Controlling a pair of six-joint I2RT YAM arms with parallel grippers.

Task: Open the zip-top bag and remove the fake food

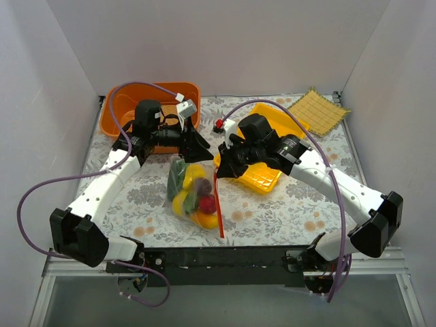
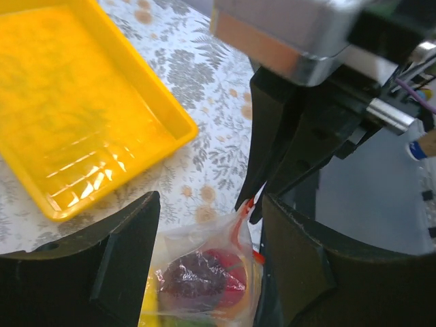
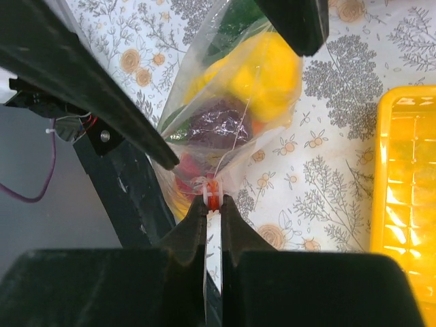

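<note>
At the worktop's centre, pinching the zip-top bag's orange-red strip in closed right fingers, holding parted left fingers above the bag.

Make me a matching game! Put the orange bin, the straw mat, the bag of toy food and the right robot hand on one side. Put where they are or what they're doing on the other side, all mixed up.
Things:
1. orange bin
2. woven mat
3. zip-top bag
4. right hand

Places or states:
a. far right corner of the table
b. shut on the red zip strip
c. far left corner
d. middle of the table, full of fake food

Pairs: 1-c, 2-a, 3-d, 4-b
</note>
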